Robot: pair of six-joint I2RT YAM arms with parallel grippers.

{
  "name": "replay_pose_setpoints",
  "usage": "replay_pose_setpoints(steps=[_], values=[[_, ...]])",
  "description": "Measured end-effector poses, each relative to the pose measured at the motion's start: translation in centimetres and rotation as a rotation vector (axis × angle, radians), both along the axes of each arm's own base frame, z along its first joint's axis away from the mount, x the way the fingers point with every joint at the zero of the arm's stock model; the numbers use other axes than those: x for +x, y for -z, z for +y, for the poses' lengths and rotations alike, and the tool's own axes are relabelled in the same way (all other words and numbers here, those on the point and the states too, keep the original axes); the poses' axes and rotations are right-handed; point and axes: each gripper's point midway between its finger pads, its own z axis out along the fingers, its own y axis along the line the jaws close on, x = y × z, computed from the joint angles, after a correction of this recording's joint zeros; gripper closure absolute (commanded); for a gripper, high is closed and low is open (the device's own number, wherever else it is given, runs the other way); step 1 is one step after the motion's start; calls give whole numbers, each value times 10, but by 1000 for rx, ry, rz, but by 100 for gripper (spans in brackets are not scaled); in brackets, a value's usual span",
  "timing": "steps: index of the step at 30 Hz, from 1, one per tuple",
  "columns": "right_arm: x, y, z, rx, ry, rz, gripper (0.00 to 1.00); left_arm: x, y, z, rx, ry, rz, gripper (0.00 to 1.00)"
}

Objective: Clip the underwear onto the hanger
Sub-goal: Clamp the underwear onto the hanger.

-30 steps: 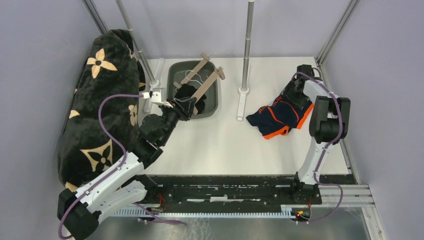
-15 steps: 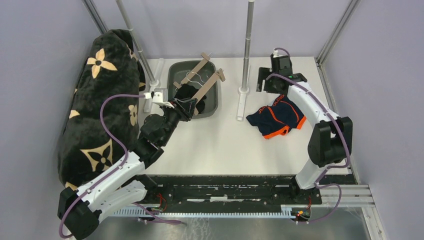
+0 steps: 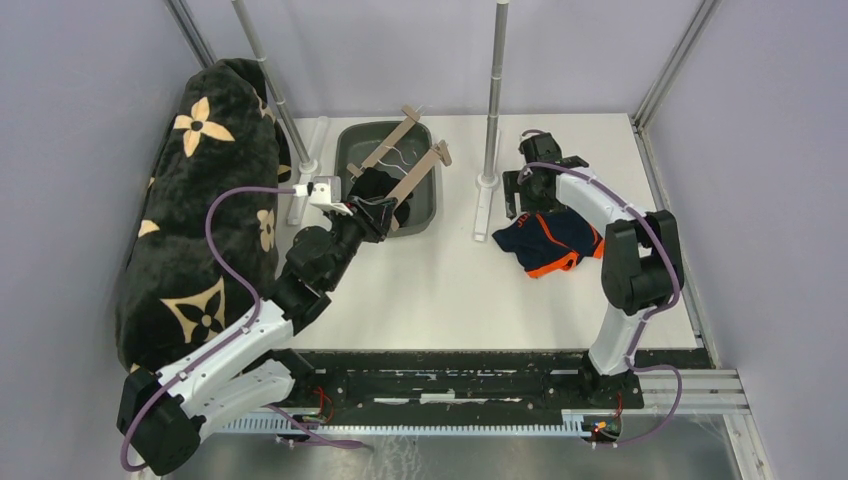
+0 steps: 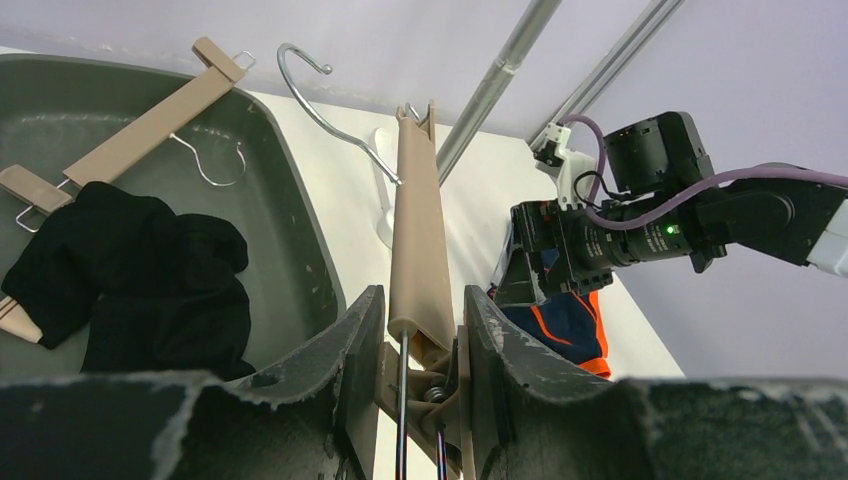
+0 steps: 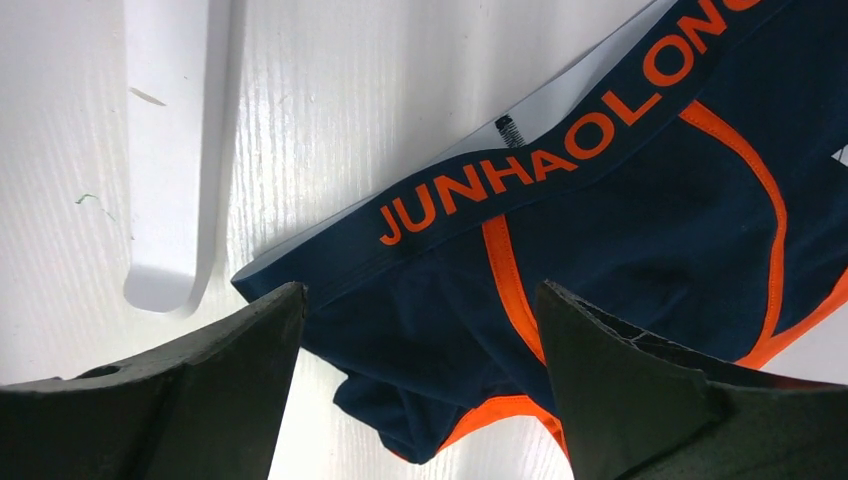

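The left tool grips a hanger pointing lengthwise away beside the bin holding another hanger and black cloth, while the right tool gapes over underwear on the worktop.

Bright, even light; soft shadows; sharp focus; wide-angle wrist views.

White table, lilac walls (metal poles).
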Motion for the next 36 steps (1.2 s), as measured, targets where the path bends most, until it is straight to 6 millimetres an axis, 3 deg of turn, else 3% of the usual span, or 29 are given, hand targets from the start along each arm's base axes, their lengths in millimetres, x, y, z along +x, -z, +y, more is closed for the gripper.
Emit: replay_pose_setpoints(steps=[12,18,21,27,30,36], values=[[-8,46,-4,-27,-3,111,8,0,0,0,-1,-1,-1,97],[-9,60,-11,-10,19,148,14,-1,-3,1,-6,-1,-7,97],[-9,61,-11,-5,23,152,25,-2,-3,2,-7,-2,-9,97],[-9,63,-8,8,30,161,62,-2,-1,2,-5,-3,-6,97],[-8,63,-7,12,38,168,93,-2,0,2,-4,-4,-5,97],[-9,62,-4,44,42,145,100,-2,-2,3,-7,-6,-9,97]])
